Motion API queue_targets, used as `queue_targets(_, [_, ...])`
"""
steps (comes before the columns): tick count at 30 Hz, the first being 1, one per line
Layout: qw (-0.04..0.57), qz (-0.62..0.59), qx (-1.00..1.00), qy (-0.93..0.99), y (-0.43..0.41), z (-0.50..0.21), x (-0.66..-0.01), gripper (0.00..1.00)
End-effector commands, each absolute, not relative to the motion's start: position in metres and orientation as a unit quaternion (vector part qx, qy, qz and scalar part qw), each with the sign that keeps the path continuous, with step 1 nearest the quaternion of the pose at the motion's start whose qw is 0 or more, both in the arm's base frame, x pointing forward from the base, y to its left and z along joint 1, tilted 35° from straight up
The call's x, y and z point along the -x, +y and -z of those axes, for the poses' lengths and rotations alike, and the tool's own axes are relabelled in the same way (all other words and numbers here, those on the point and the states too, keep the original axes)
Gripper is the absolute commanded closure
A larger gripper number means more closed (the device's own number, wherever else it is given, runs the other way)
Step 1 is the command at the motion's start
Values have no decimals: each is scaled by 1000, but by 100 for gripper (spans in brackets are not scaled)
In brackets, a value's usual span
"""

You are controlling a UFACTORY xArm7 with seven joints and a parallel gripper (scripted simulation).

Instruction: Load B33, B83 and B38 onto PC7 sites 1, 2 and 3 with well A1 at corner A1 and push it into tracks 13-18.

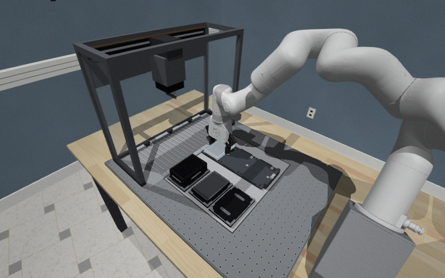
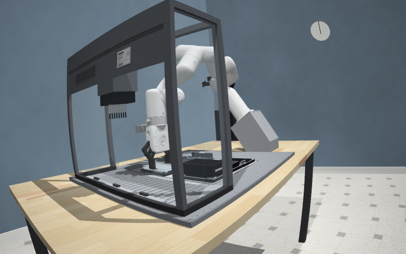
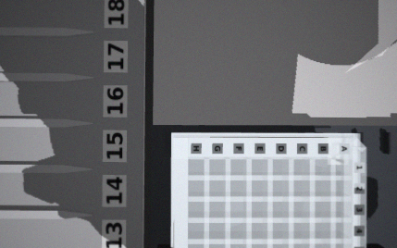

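Note:
My gripper (image 1: 219,146) (image 2: 160,163) (image 3: 269,246) points down with its fingers against two opposite sides of B38, shut on it. B38 (image 1: 213,151) (image 2: 158,169) (image 3: 265,185), a pale clear 96-well plate, is down at the rail end of PC7, at site 3. Its A1 corner is at the upper right in the wrist view; the locators under it are mostly hidden. PC7 (image 1: 241,166) (image 3: 394,185), a long dark carrier, lies on the apron in front of the rails, with sites 1 and 2 bare. B33 (image 1: 211,184) sits in S2, and B83 (image 1: 188,168) (image 2: 203,167), a tall black block, in S3.
Nest S1 (image 1: 234,203) holds no plate. The ribbed rails (image 1: 168,145) (image 2: 128,181) lie beyond the apron, whose track numbers 13 to 18 show in the wrist view. A dark gantry frame (image 1: 122,113) (image 2: 174,126) and a pipetting head (image 1: 169,68) (image 2: 117,97) stand over the rails. No lit lamp is discernible.

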State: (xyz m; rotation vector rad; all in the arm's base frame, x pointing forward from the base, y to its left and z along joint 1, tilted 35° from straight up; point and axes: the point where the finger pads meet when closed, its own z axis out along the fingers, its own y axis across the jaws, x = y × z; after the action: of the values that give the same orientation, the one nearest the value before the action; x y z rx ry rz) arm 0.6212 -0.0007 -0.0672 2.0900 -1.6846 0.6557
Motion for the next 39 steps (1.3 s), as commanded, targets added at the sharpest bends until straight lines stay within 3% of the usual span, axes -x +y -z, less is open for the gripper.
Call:
queue_targets(1, [186,-234,-743,-598,1,66,-623,0])
queue_targets(39, [186,-234,-743,-598,5,59,-622,0])
